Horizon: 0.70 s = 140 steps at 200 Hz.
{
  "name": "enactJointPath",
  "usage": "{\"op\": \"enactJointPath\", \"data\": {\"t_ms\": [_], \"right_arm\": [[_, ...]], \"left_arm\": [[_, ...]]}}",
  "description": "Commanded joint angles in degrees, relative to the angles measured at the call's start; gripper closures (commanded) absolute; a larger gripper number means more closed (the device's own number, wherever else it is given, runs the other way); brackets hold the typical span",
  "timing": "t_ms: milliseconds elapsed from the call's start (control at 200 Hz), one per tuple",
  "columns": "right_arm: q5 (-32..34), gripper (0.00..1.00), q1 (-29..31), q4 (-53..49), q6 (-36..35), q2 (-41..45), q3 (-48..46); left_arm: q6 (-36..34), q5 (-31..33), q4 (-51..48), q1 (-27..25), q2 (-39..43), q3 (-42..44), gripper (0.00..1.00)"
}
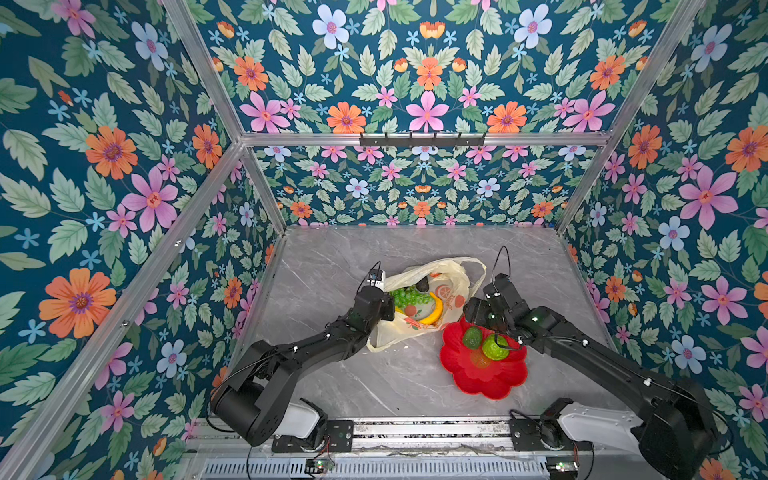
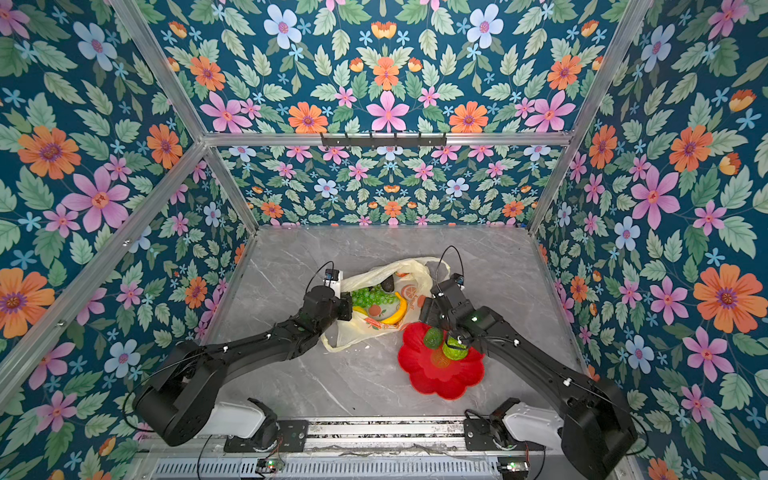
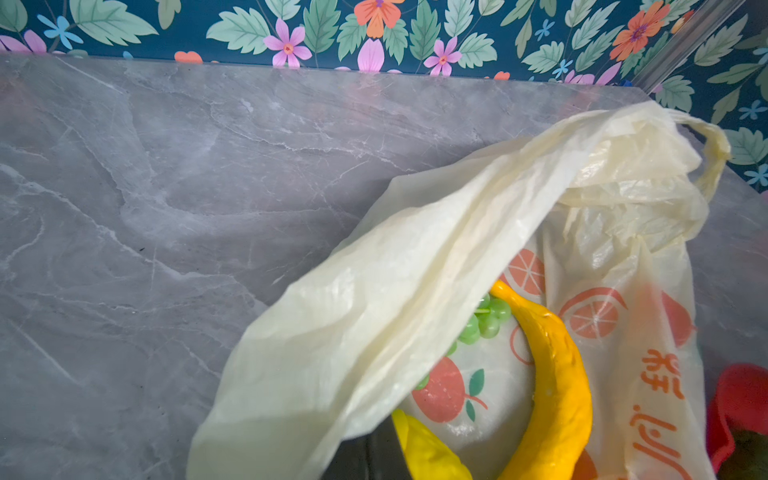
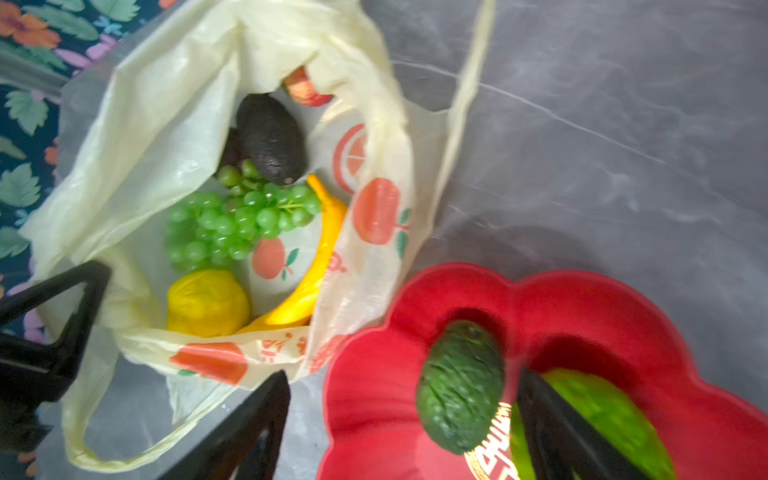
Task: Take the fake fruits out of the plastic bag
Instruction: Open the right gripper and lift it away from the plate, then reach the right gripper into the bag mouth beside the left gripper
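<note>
Right wrist view: R gripper (image 4: 403,374) spread wide, empty, over red plate (image 4: 582,299) w/ green avocado (image 4: 461,386) & bumpy green fruit (image 4: 615,411). L gripper (image 1: 390,308), pressed shut, pinches plastic bag (image 4: 166,104) rim; banana (image 4: 324,249), grapes (image 4: 232,220), lemon (image 4: 208,303), dark avocado (image 4: 270,137) inside.

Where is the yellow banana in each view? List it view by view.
Top view: banana inside the plastic bag, at its open mouth.
Top view: same place.
Left wrist: inside the bag, under its lifted flap.
Right wrist: along the bag's printed wall.
Shared landmark: green grapes by its tip.
</note>
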<state>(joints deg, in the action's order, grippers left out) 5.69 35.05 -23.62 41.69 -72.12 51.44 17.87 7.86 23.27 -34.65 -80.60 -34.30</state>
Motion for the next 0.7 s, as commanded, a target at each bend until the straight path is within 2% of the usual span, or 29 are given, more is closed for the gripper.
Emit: {"op": "enactJointPath", "data": {"t_ms": [0, 100, 230, 410, 500, 695], "right_arm": [[-3.6, 0.13, 1.3, 3.6, -8.0, -6.2, 5.7], [-6.4, 0.15, 1.7, 4.9, -11.7, -13.5, 10.7], [-9.6, 0.16, 1.7, 6.6, -13.0, -21.5, 15.8], [-8.9, 0.21, 1.7, 5.0, -13.5, -31.4, 23.7], [-7.5, 0.27, 0.8, 3.7, -13.7, -35.2, 27.2], [-8.8, 0.45, -1.5, 2.4, -15.1, -42.7, 33.7]], "left_arm": [[-0.6, 1.7, 1.8, 0.0, 0.4, 0.2, 1.0], [-0.4, 1.4, 1.8, 0.0, 0.4, 0.1, 1.0], [-0.4, 1.8, 1.7, 0.1, 0.9, 0.3, 1.0], [-0.5, 2.5, 1.1, 0.0, 0.8, 0.1, 1.0], [-0.4, 2.5, 0.0, 0.0, 0.5, -0.7, 1.0], [-0.4, 3.4, -2.3, 0.0, -0.1, -1.9, 1.0]]}}
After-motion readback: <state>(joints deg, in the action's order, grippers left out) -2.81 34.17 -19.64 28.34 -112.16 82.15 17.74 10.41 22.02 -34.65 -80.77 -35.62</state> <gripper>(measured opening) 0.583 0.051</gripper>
